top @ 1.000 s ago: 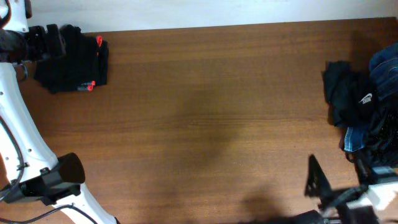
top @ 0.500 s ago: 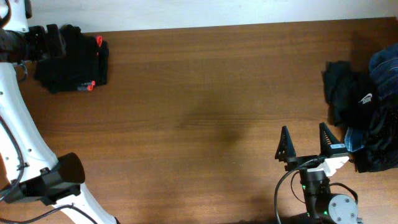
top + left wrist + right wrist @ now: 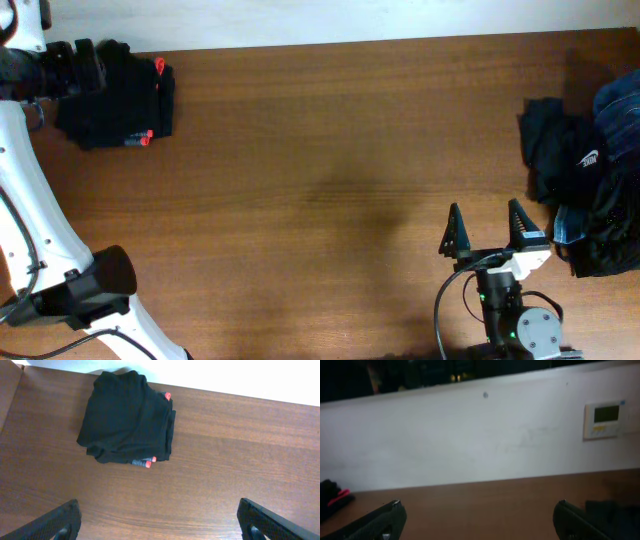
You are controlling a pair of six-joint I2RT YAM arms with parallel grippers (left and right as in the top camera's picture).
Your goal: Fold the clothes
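The clothes are in two places. An unfolded pile [image 3: 585, 190] lies at the right edge of the table [image 3: 300, 150], and part of it goes out of the overhead view. On its left side is a black shirt [image 3: 550, 140] with a small white logo [image 3: 589, 158]. A blue piece [image 3: 620, 105] lies behind it, and more dark cloth is toward the front. A folded stack [image 3: 115, 100], black with small red tabs [image 3: 167, 396], sits at the far left corner.

I judge the fabric to be soft and light. It will sag and stretch when lifted, and it will not slip much between the pads. A pinch in the middle of the heap may bring several pieces up together. It seems better to take the shirt at a free edge, on the side facing the open table, and draw it out flat. Which edge is hem or shoulder, I cannot tell.

The right gripper [image 3: 485, 210] is near the pile but apart from it, to its left. Its jaws are wide apart and hold nothing. Its own camera looks mostly at the wall [image 3: 470, 435].

The left gripper [image 3: 159, 510] is above the table just beside the folded stack, not touching it. Its jaws are also spread wide.
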